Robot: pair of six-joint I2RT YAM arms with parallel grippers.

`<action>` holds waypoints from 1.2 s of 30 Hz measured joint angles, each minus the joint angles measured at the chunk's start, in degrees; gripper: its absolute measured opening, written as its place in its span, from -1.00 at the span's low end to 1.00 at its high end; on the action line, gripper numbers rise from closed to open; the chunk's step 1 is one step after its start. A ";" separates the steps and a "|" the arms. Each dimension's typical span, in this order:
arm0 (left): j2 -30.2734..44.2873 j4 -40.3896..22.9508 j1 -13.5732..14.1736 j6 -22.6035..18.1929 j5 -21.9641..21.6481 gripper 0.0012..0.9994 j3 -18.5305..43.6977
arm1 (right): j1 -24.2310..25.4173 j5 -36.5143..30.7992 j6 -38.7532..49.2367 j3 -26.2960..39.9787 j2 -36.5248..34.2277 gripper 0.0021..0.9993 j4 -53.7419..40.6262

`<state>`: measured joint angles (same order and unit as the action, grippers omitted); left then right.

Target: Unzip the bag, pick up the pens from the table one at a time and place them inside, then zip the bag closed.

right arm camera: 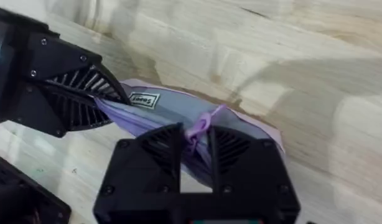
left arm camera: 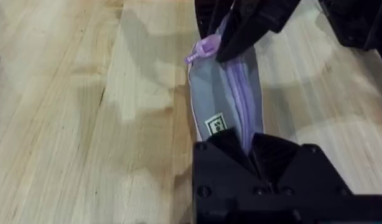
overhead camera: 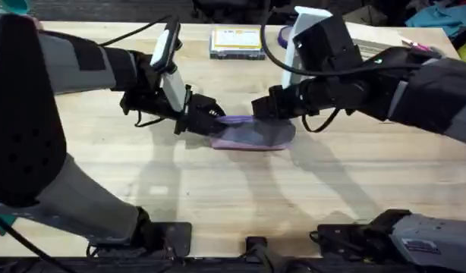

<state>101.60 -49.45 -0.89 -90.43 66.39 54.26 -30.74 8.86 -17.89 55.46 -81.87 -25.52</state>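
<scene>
Overhead view, bottom edge: both arm bases, left at lower left, right at lower right, on the light wood surface (overhead camera: 240,205). Bare planks between bases and frame centre.

Centre of frame: bag (overhead camera: 252,133) held above the surface, long axis left to right, grey fabric with lilac trim. Zipper line along the top looks closed over the visible length.

Left pincer (overhead camera: 210,114) at the left end of the bag, fingers together, clamped on the fabric at that end. Left wrist view: own black fingers (left arm camera: 231,149) pinching the near end of the bag (left arm camera: 225,102) right at the zipper seam, small label patch just beside them.

Right pincer (overhead camera: 257,106) at the top edge of the bag, right of centre in the overhead view. Right wrist view: own fingers (right arm camera: 163,146) still open around the lilac pull tab (right arm camera: 200,127), tab standing up between them. Bag (right arm camera: 178,112) beneath, left pincer (right arm camera: 113,102) gripping its far end. Left wrist view: same tab (left arm camera: 203,50) at the far end of the bag, between the right pincer's open fingers.

Upper centre of overhead view, past the bag: clear flat box (overhead camera: 237,42) with yellow label, well apart from the bag. Purple roll (overhead camera: 283,36) just right of it, partly hidden by the right arm.
</scene>
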 joint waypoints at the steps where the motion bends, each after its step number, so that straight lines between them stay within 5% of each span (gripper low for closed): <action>1: 0.00 0.00 0.02 0.00 0.00 -0.92 0.00 | 0.00 0.02 0.06 0.00 0.00 -0.62 -0.04; 5: 0.00 0.02 0.00 0.00 -0.04 -0.92 0.00 | 0.13 -0.51 0.06 0.00 0.00 -0.82 -0.28; 14: 0.00 0.00 0.00 0.00 -0.04 -0.92 0.00 | 0.15 -0.76 0.06 0.00 0.00 -0.92 -0.07; 36: 0.00 0.24 0.00 0.00 0.88 -0.92 0.00 | 0.98 -0.67 5.57 2.08 0.99 -0.94 -1.47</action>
<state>101.60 -49.21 -0.89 -90.43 67.27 54.26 -29.76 8.19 -12.31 57.54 -80.87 -26.99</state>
